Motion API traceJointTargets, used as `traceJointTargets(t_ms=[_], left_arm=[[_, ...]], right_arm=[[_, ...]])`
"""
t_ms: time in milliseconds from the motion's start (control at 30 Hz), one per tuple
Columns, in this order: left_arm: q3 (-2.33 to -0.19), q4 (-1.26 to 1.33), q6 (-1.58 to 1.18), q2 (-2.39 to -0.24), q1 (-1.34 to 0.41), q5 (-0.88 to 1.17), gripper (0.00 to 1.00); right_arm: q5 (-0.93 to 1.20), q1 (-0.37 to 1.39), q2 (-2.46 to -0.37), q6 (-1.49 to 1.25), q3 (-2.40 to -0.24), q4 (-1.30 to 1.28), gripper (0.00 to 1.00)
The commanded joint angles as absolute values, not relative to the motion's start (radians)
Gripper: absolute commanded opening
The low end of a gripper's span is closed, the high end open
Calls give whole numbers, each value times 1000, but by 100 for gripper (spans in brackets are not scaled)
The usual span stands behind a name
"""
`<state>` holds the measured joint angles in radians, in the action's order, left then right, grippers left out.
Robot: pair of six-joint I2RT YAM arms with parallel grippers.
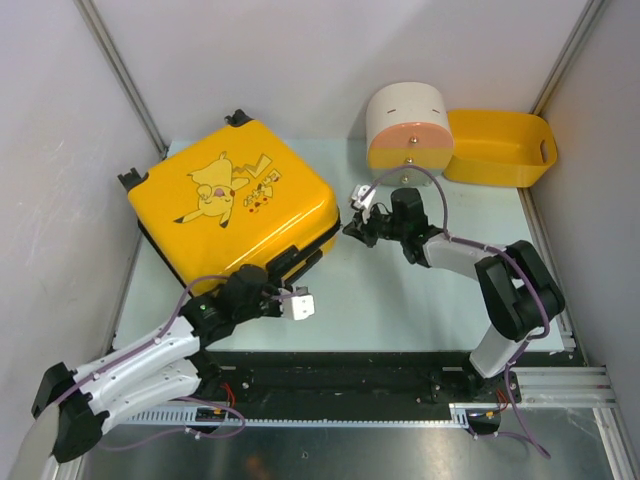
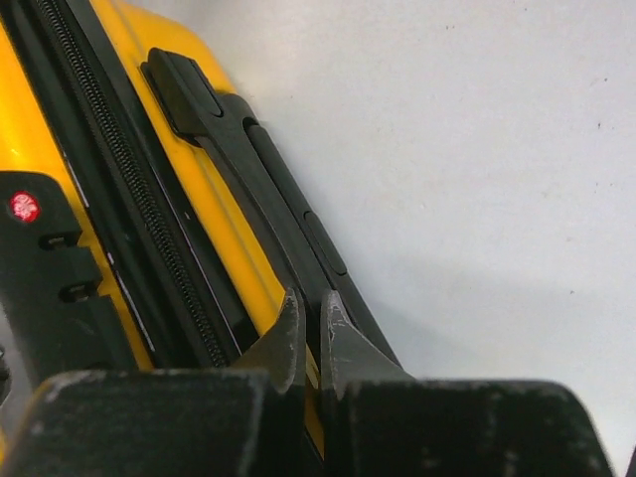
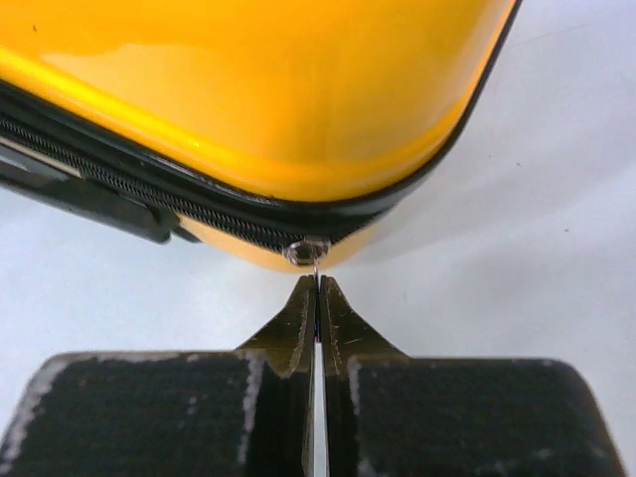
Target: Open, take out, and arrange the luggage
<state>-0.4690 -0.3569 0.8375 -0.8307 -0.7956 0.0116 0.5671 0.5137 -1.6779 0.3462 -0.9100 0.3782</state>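
Probably a robot lab cell, white panel walls (image 1: 300, 60), aluminium frame posts (image 1: 120, 70), mounting rail (image 1: 380, 421).

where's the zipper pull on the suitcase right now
In the right wrist view the zipper pull sits at the rounded right corner of the luggage, pinched in the right gripper.

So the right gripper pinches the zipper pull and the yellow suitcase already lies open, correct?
No, the suitcase is closed, lid down, as the top external view shows. The right gripper does pinch the zipper pull at its corner.
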Motion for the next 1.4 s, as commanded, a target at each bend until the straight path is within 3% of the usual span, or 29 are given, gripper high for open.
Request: traceJointTargets(t_ms=[0,200,733,1100,1133,1200,1233,1367], left_arm=[[-411,-721,957,-828,-709,-83,0],[-422,-811,1008,-813,-701,-9,0],[-393,-841,1088,-844,-701,80,0],[-463,-839,1025,-885,-701,117,1],[-512,-841,1002,-896,-701,117,14],[-583,-842,912,-935,-701,126,27],[-668,-845,882,-945,-701,129,40],[-894,-861,781,-983,-701,181,68]], right_arm=[[620,411,-1644,512,-957,411,0],[673,390,-1710,569,-982,578,0],[749,403,-2107,476,-1399,748,0],[704,497,-2243,405,-1450,887,0],[689,491,-2234,400,-1450,865,5],[681,463,-2186,413,-1451,816,15],[678,456,-2168,428,-1451,740,23],[626,404,-2059,486,-1447,525,49]])
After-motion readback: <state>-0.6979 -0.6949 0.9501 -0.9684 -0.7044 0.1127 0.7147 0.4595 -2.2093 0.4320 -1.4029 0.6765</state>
